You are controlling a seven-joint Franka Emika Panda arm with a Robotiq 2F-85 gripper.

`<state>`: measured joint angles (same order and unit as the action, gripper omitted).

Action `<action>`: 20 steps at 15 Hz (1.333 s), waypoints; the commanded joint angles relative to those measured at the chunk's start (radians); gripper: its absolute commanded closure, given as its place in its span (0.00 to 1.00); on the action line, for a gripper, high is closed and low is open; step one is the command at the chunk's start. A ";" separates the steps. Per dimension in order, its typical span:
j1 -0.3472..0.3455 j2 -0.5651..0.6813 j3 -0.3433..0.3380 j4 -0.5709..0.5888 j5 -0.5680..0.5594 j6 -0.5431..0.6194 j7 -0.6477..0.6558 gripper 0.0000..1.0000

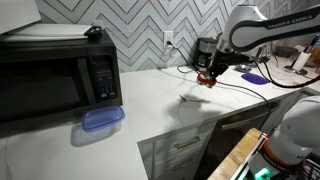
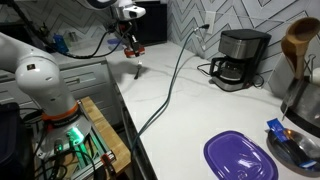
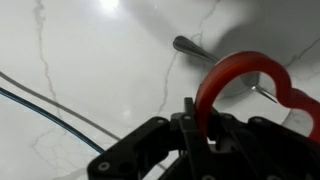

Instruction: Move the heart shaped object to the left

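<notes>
The red-orange heart-shaped ring (image 3: 250, 80) is held in my gripper (image 3: 200, 125), whose fingers are shut on its rim. It hangs above the white marble counter (image 3: 70, 60). In both exterior views the gripper (image 1: 207, 78) (image 2: 133, 48) carries the heart (image 1: 206, 82) (image 2: 135, 49) in the air above the counter, with its shadow below. A grey metal utensil handle (image 3: 190, 46) lies on the counter under the heart.
A black microwave (image 1: 55, 75) and a blue translucent flat container (image 1: 102, 119) stand on the counter. A coffee maker (image 2: 242, 58), a purple flat object (image 2: 240, 157) and cables (image 2: 170, 85) are also there. The counter edge (image 1: 190, 125) is close to the heart.
</notes>
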<state>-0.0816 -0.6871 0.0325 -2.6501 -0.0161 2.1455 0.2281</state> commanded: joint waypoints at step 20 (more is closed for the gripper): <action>0.316 0.213 0.241 0.276 0.047 0.038 -0.110 0.97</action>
<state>0.1696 -0.5710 0.2412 -2.4440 0.0049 2.1569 0.1694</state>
